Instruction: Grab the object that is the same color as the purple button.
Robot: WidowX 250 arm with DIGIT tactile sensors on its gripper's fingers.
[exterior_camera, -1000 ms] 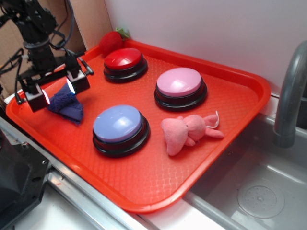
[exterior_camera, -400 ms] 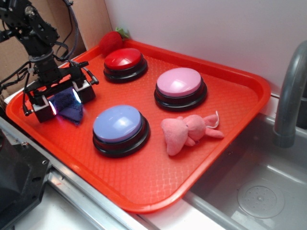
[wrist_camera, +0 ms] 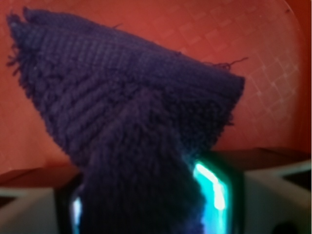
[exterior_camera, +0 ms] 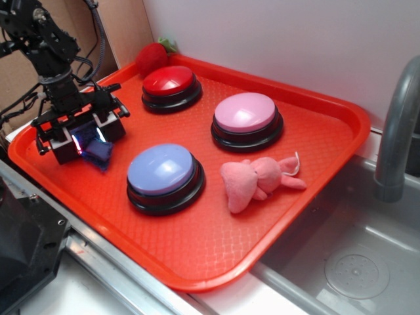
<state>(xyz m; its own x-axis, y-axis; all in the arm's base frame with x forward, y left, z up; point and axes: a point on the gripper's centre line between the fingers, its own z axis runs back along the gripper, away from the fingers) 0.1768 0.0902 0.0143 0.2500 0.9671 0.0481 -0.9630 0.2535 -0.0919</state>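
Observation:
The dark purple-blue cloth scrap (exterior_camera: 98,152) lies at the left end of the red tray (exterior_camera: 216,243), left of the periwinkle-purple dome button (exterior_camera: 162,168). My gripper (exterior_camera: 84,139) is down on the tray with its two fingers on either side of the scrap, squeezing its middle. In the wrist view the cloth (wrist_camera: 126,112) fills most of the picture and is pinched between the two glowing pads (wrist_camera: 212,192). The part of the scrap between the fingers is visible in the exterior view.
A red dome button (exterior_camera: 170,82), a pink dome button (exterior_camera: 246,113), a pink plush toy (exterior_camera: 256,180) and a red strawberry (exterior_camera: 151,58) are on or beside the tray. A sink (exterior_camera: 354,262) with a grey faucet (exterior_camera: 397,131) lies to the right. A wall stands behind.
My gripper came down onto the cloth scrap and its fingers moved together around it. The scrap is now bunched and mostly in view between and in front of the fingers.

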